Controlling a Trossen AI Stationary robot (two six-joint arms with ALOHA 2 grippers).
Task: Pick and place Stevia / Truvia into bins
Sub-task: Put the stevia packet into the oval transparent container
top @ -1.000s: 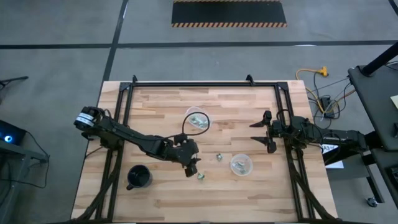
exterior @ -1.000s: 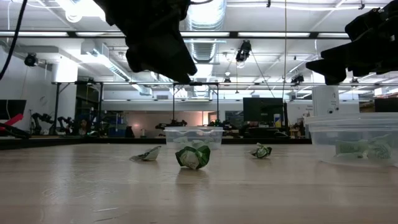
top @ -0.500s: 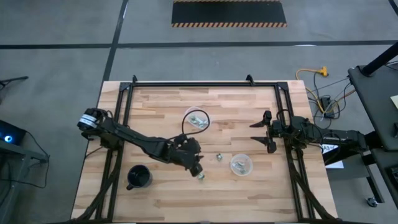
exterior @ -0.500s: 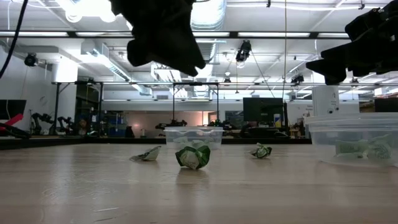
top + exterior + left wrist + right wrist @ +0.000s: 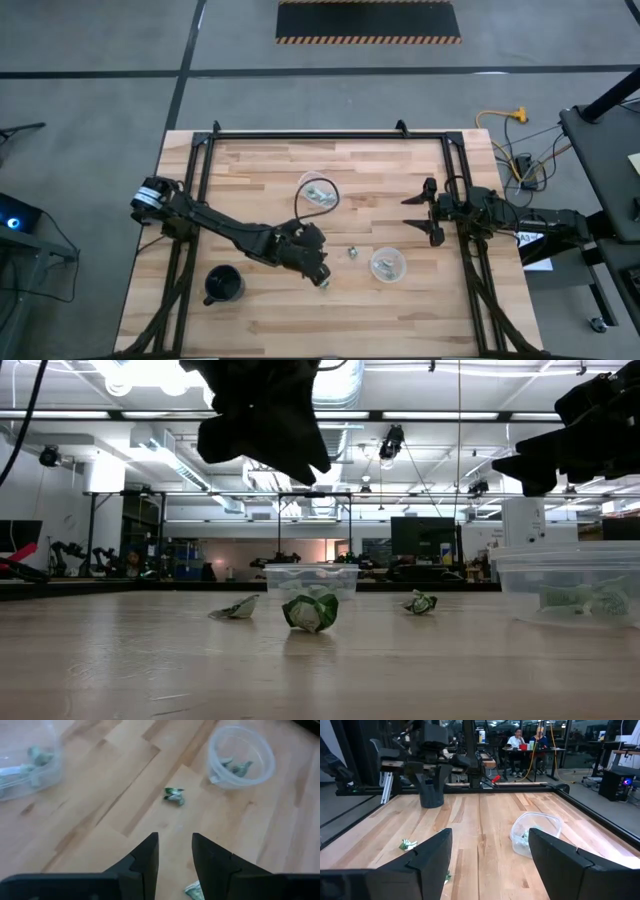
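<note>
Left gripper slightly open above table — packet beyond.

Crumpled green-white packets loose on wood between two clear cups, each seemingly holding several.

Pale butcher-block wood on the table, planks with a smooth, faintly sheeny finish. Both bins are thin clear plastic, glossy, rims whitish. The Stevia / Truvia packets look like crumpled paper, green and white, matt. The mug-like cup is black, dull. Left pincer fingers: matt black, hard-looking plastic.
</note>
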